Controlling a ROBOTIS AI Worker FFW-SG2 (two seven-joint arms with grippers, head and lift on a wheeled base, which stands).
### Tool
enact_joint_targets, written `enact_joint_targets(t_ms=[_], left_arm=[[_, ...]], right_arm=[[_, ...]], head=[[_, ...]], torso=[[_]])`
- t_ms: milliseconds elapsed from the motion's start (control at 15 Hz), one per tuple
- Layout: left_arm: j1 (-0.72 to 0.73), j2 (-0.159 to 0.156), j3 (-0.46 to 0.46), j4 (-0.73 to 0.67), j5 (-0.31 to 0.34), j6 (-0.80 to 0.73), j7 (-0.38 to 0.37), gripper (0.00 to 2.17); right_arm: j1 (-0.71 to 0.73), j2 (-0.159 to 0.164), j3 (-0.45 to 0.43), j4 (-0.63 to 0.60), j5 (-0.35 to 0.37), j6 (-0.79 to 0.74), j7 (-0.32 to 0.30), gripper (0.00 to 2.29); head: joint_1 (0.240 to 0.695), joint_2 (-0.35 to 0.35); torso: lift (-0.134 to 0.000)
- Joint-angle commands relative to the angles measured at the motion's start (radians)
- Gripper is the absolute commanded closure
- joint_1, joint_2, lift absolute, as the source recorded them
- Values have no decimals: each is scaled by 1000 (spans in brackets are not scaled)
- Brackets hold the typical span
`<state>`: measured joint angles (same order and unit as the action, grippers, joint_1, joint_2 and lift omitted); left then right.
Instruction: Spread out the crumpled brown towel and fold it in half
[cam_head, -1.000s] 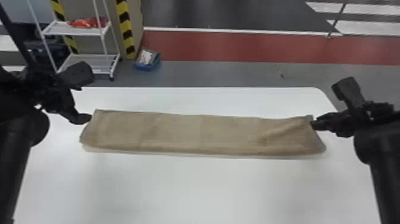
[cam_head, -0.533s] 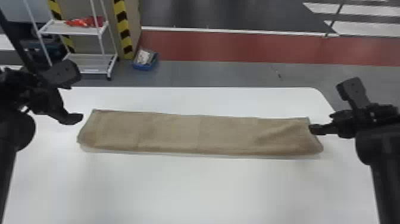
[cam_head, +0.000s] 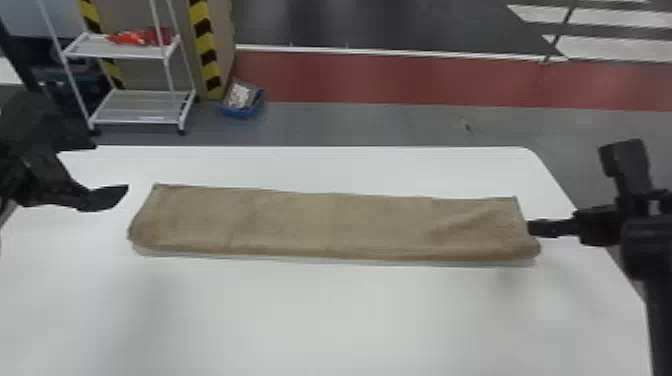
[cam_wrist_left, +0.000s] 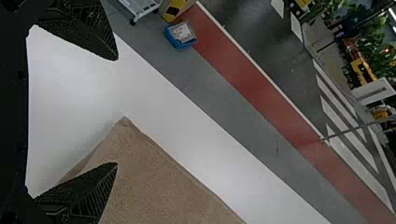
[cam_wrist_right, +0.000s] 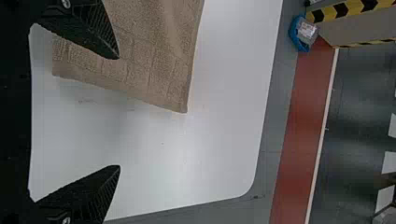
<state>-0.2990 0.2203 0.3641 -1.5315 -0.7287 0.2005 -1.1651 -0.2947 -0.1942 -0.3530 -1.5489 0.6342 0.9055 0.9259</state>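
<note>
Brown towel (cam_head: 330, 220) lying in a flat strip on the white tabletop (cam_head: 320, 310)
Left end effector (cam_head: 112, 196) spread, just beside the towel's left end; white cart (cam_head: 140, 107) and blue bin (cam_head: 242, 111) on the floor beyond the far edge; towel's long axis running left to right, rounded edge near; right end effector (cam_head: 540, 227), also spread, at its right end.

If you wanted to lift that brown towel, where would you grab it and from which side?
I'd pinch the brown towel at its two short ends, the left gripper coming in from the left, the right gripper from the right. It lies flat as a long, narrow strip, so holding one end alone would probably let the rest sag.
</note>
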Motion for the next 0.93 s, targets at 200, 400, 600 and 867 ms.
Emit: enact_joint_targets(t_ms=[200, 400, 600, 867], left_arm=[[38, -16, 47, -2, 121, 50, 25, 130], [52, -22, 53, -4, 146, 81, 25, 144], [66, -26, 49, -25, 147, 103, 25, 144], [80, -29, 45, -30, 147, 136, 41, 147]], right_arm=[[11, 4, -41, -53, -42, 119, -2, 63], [26, 13, -50, -74, -47, 122, -2, 66], [35, 21, -53, -102, -47, 143, -2, 70], [39, 21, -52, -114, -48, 152, -4, 70]], head=[[695, -63], [695, -70], [695, -70], [695, -70]], torso=[[-124], [-124], [-124], [-124]])
